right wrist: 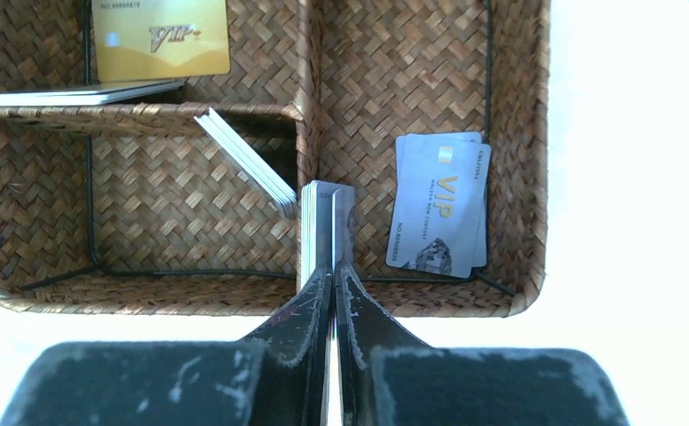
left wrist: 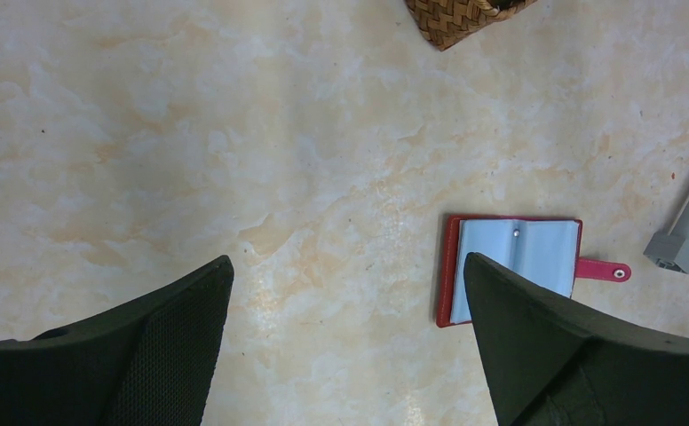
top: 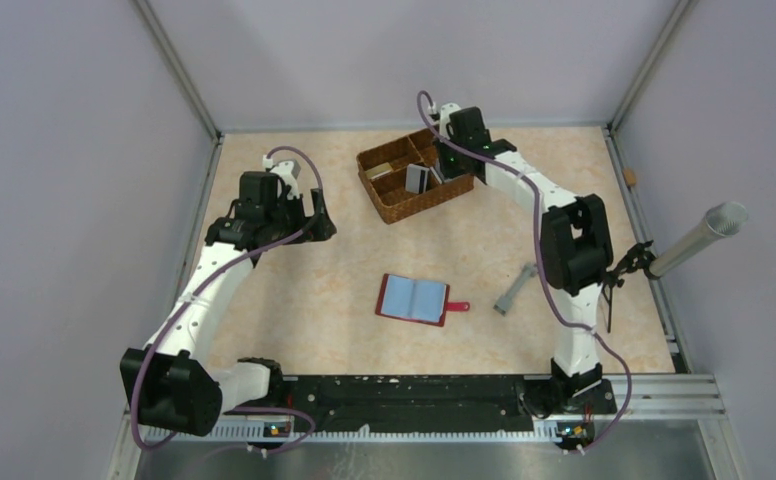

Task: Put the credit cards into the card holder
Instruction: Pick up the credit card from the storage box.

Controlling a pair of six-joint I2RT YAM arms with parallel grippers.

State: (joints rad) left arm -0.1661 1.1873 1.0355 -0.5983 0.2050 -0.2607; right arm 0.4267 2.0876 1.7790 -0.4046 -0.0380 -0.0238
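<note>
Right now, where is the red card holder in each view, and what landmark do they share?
Top external: card holder lies open mid-picture, below the wicker basket.
Left wrist: card holder at lower right, lying open.
Right wrist: not in it.
Shared landmark: the wicker basket, in all three views.

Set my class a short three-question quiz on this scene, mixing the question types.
1. True or false: the right gripper stands wide open above the wicker basket.
2. Multiple choice: the card holder lies (A) open on the table, (B) closed inside the basket, (C) upright against the back wall.
3. Fill in: in the right wrist view, the gold VIP card lies in the basket's ____ compartment.
Key: 1 false, it is pinched shut on an upright card; 2 A; 3 top-left.
</note>
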